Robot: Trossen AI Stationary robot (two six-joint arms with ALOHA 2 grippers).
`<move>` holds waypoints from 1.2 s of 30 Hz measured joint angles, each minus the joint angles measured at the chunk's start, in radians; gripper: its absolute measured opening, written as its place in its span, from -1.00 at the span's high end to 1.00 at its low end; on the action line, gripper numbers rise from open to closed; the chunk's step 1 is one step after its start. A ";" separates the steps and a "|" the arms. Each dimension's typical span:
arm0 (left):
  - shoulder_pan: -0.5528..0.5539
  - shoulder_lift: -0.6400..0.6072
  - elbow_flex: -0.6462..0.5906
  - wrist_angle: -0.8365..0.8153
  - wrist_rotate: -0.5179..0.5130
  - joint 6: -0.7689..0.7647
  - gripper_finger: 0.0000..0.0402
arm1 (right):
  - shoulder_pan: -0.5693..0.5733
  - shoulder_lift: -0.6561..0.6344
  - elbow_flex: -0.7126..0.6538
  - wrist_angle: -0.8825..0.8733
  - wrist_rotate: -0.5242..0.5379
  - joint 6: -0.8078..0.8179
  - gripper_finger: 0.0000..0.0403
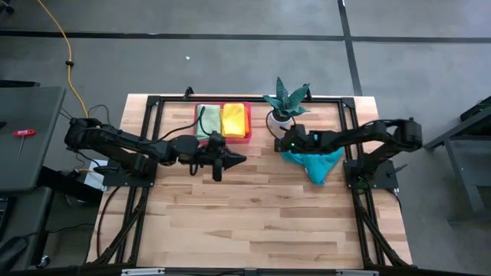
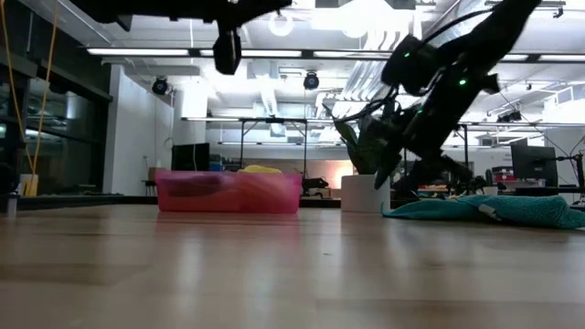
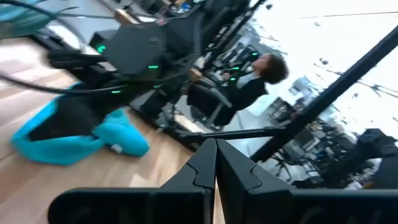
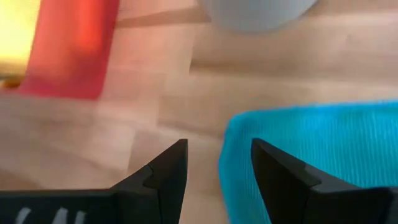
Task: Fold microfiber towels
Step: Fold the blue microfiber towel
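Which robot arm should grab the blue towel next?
Probably the right one. Its open claw hangs right over the edge of the teal towel, while the left claw is shut and off toward the middle of the table, near the pink tray.

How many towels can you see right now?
3: a teal towel on the table under the right arm, and a light green towel and a yellow towel side by side in the pink tray. Others may be hidden beneath.

Grey floor (image 1: 230, 19) crossed by dark seam lines around the wooden table (image 1: 253, 222); behind it, white ceiling with strip lights (image 2: 183, 52), monitors (image 2: 527, 164), a seated person (image 3: 258, 78).
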 joint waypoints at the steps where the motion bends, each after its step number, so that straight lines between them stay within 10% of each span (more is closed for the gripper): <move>1: -0.003 -0.002 0.000 0.012 0.008 0.004 1.00 | -0.008 0.019 0.014 -0.005 0.005 -0.006 0.16; 28: 0.000 -0.016 0.000 -0.002 0.010 0.007 1.00 | -0.053 0.229 0.229 -0.232 -0.037 -0.043 0.17; 36: 0.000 -0.016 0.000 -0.051 0.007 0.007 1.00 | -0.052 0.238 0.230 -0.213 -0.049 -0.028 0.59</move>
